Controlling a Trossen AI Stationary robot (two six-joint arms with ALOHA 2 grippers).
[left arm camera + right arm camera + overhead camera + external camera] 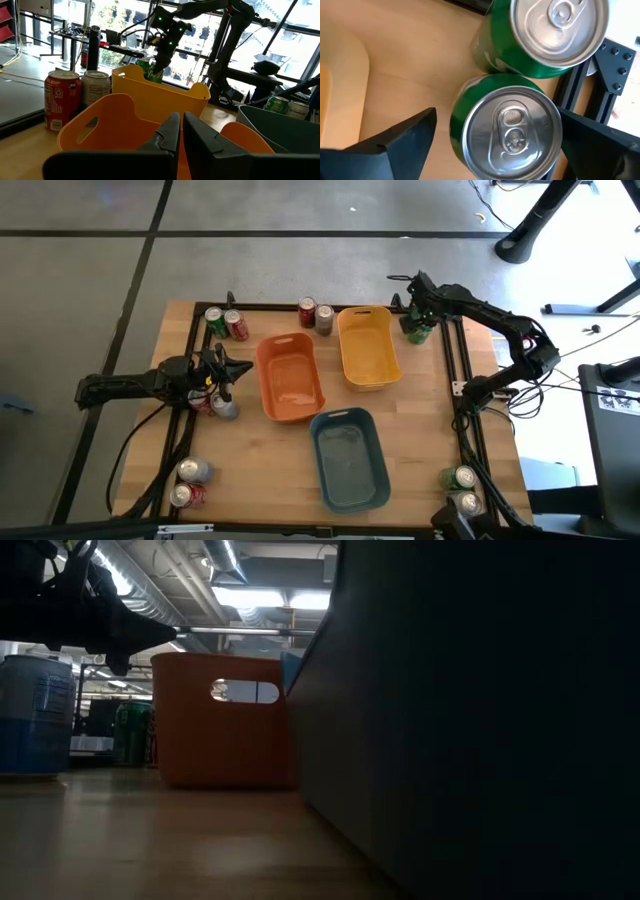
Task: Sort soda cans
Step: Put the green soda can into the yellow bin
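The right gripper hangs over the far right corner of the table, just beyond the yellow bin, with its jaws spread wide on either side of a green soda can; the dark fingers flank the can without visibly pressing it, so it straddles the can rather than holds it. A 2nd green can stands touching the first, against the black frame rail. The left gripper is at the table's left side, just beside the orange bin, its fingers closed together with nothing between them; the left wrist view looks across the orange bin's rim toward the yellow bin and the right arm. The other cans sit in pairs around the table: a green can and a red can at the far left, a red can and a silver-grey can between the orange and yellow bins at the far edge, 2 cans partly hidden under the left arm, 2 more near the front left corner, and 2 at the front right. The blue-grey bin lies near the front middle.
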